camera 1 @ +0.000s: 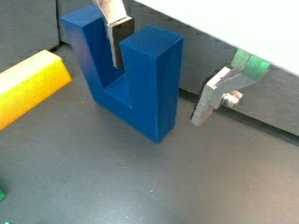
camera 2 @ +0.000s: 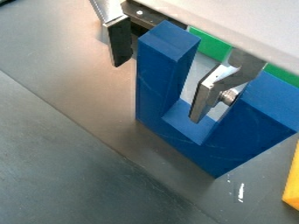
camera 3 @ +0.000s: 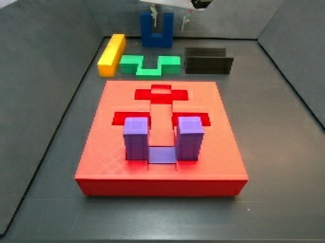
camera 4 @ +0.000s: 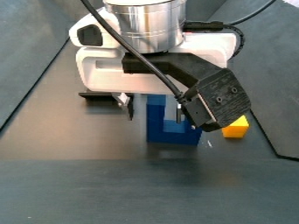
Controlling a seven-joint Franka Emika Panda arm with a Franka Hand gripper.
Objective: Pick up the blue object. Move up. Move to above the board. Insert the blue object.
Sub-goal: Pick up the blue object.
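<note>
The blue object is standing prongs-up on the dark floor, well apart from the red board; the gripper is straddling one prong.

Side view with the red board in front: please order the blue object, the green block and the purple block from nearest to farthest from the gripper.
1. Blue object: directly under the gripper.
2. Green block: on the floor beyond the board.
3. Purple block: in the board's near recess.

wrist views close, side views opposed
</note>
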